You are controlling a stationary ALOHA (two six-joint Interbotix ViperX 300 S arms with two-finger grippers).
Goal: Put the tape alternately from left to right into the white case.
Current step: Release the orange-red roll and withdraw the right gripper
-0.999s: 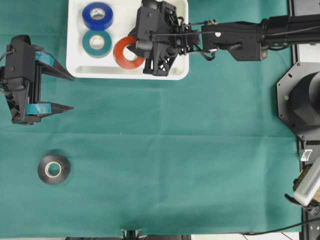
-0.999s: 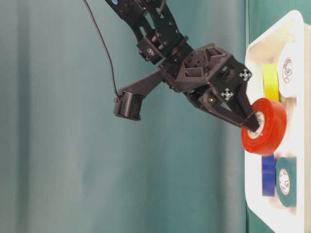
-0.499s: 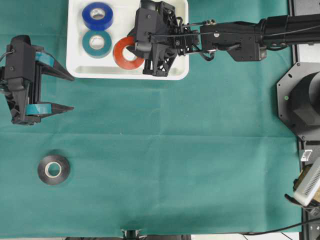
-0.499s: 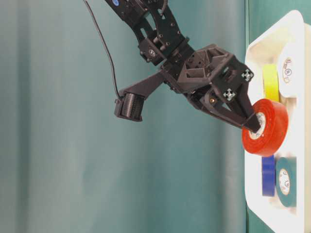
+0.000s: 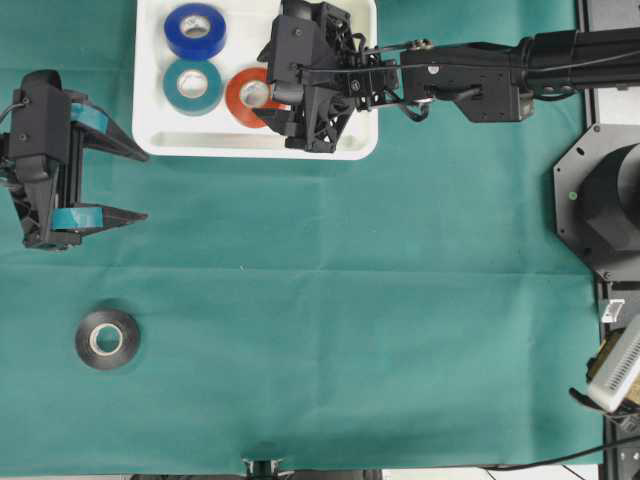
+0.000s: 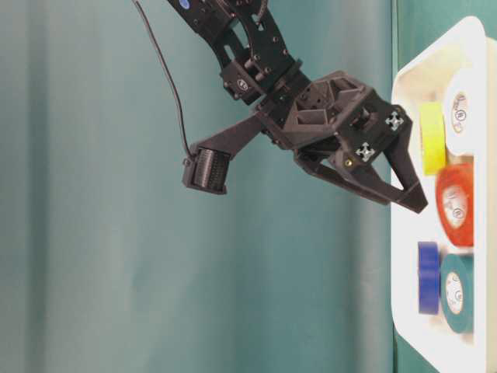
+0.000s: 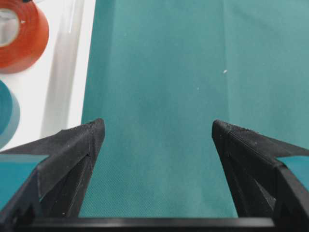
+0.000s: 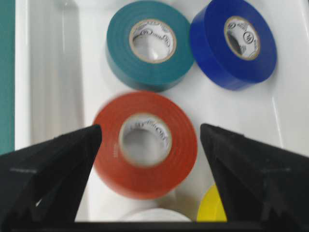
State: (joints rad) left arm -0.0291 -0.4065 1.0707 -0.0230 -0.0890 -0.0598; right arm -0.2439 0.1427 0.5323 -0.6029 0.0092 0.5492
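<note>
The white case (image 5: 250,150) sits at the table's far edge. Blue tape (image 5: 195,30), teal tape (image 5: 194,86) and red-orange tape (image 5: 250,92) lie in it. Yellow tape (image 6: 432,138) and white tape (image 6: 462,109) lie under the right arm. My right gripper (image 8: 150,128) hangs open over the red-orange tape (image 8: 145,145), its fingers clear of the roll on both sides. Black tape (image 5: 108,338) lies on the cloth at the near left. My left gripper (image 5: 146,185) stands open and empty left of the case, above the black tape in the overhead view.
Green cloth (image 5: 350,300) covers the whole table. The right arm (image 5: 480,75) reaches across the case's right half. A black robot base (image 5: 600,200) and a pale device (image 5: 615,365) stand off the cloth at the right edge.
My right gripper has opened and let go of the red-orange tape, which dropped flat into the case beside the teal roll. The left arm has not moved.
</note>
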